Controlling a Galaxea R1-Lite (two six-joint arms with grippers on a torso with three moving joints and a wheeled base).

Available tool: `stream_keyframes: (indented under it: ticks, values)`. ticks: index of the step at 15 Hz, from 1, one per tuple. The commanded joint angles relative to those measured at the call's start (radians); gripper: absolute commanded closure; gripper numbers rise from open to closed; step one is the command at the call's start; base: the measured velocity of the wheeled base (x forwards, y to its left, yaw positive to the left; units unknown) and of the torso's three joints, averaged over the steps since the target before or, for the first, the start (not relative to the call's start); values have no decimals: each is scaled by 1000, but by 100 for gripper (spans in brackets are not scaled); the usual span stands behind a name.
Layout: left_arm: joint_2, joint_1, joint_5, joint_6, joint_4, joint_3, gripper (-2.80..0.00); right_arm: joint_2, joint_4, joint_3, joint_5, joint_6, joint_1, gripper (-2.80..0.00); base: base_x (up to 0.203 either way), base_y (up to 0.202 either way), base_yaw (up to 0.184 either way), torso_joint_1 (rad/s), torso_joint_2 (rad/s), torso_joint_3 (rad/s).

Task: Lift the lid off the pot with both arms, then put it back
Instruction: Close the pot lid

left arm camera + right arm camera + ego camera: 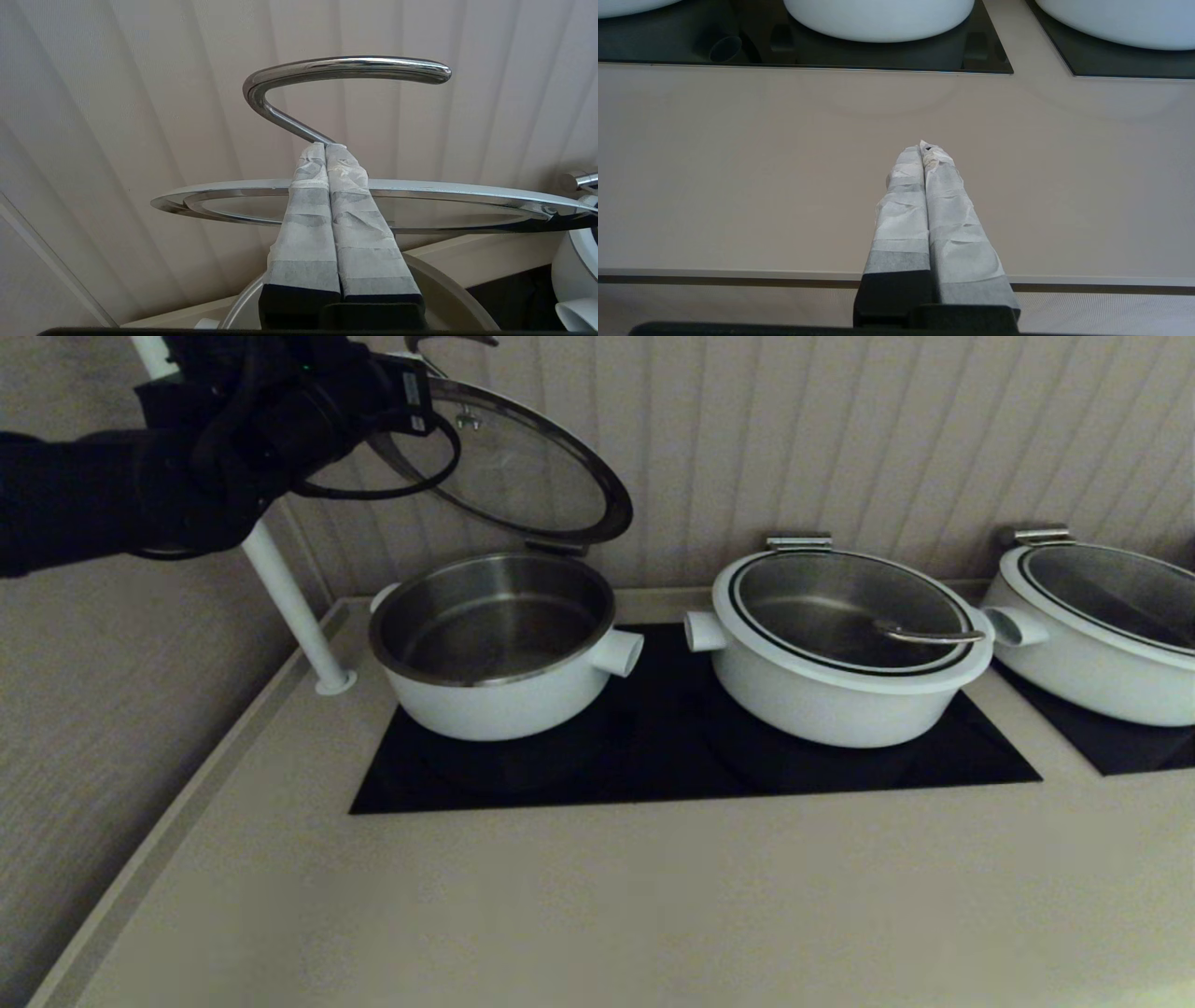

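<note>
The left white pot (495,644) stands open on the black cooktop (653,765), its steel inside empty. Its glass lid (523,467) is raised and tilted above the pot's back rim, with its lower edge close to the rim. My left gripper (425,359) is at the top left and shut near the lid's curved metal handle (345,65). In the left wrist view the closed fingertips (317,154) meet in front of the handle's stem above the lid (467,191). My right gripper (924,147) is shut and empty over the counter's front part, out of the head view.
A second white pot (840,635) with its lid on stands in the middle, and a third (1102,625) at the right. A white pole (289,597) rises at the counter's left back corner. The beige counter (607,896) extends in front; a panelled wall is behind.
</note>
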Motion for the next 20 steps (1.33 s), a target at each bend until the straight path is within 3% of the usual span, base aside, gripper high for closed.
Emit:
stream_keyframes:
  ticks: [1,20]
  values:
    - [4,6,1,1,0,18,0,0,0,0,0,0,0,0,0,0,0,0,0,0]
    - [-31,36,2,31,-7,112,0,0,0,0,0,0,0,0,0,0,0,0,0,0]
